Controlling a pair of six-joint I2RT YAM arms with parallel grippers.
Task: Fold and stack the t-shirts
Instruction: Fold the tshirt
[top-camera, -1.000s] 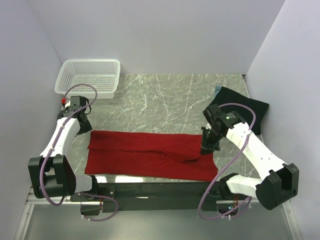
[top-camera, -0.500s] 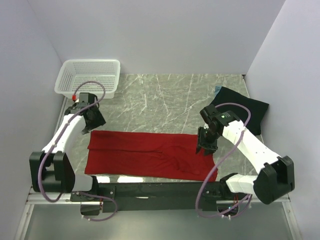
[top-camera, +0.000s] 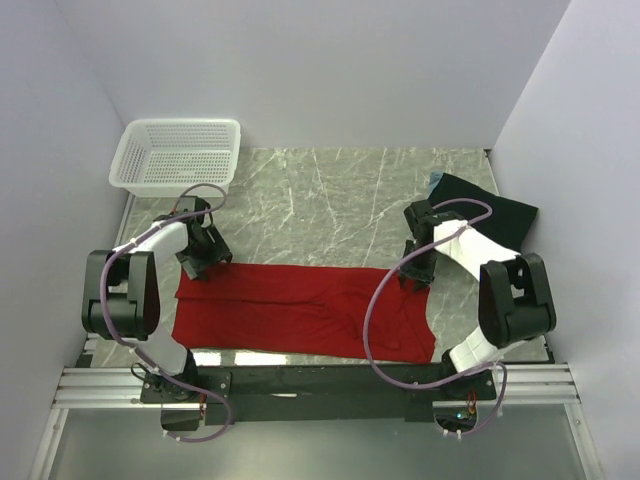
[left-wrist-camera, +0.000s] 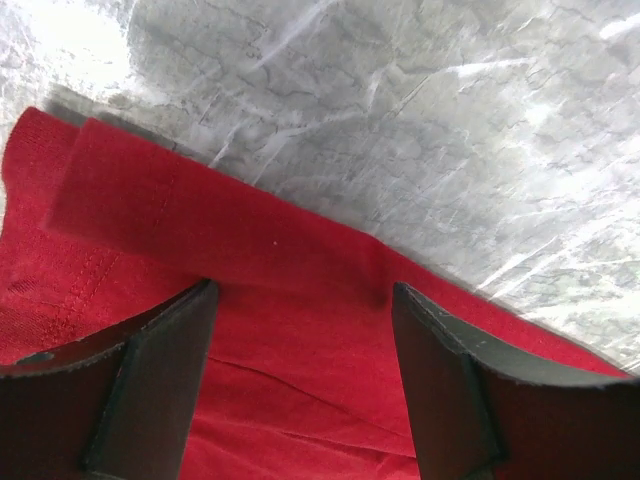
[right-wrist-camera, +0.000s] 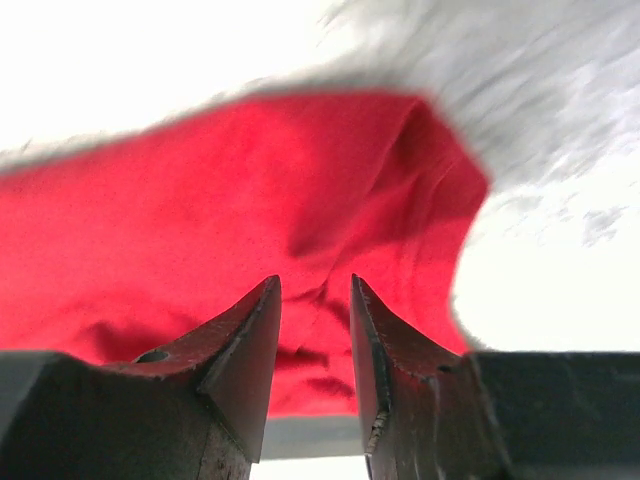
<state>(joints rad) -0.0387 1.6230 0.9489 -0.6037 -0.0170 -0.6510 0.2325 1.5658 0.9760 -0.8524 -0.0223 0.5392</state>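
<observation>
The red t-shirt (top-camera: 300, 310) lies as a long flat band across the near part of the table. My left gripper (top-camera: 205, 260) is over its far left corner. In the left wrist view the gripper (left-wrist-camera: 300, 330) is wide open, with the red t-shirt (left-wrist-camera: 260, 250) between and under the fingers (left-wrist-camera: 150, 380). My right gripper (top-camera: 413, 275) is at the shirt's far right corner. In the right wrist view it (right-wrist-camera: 315, 300) stands narrowly open just above the creased red cloth (right-wrist-camera: 200, 200). The black t-shirt (top-camera: 490, 215) lies at the far right, with a light blue edge (top-camera: 435, 180) beside it.
A white mesh basket (top-camera: 180, 155) stands at the far left corner. The marble table (top-camera: 320, 200) is walled in by pale panels on three sides. A black rail (top-camera: 320, 378) runs along the near edge, in front of the shirt.
My left gripper has swung right and down from the table's left edge onto the shirt's far left corner. My right gripper has moved back to the far right corner. The cloth near it is still creased.
</observation>
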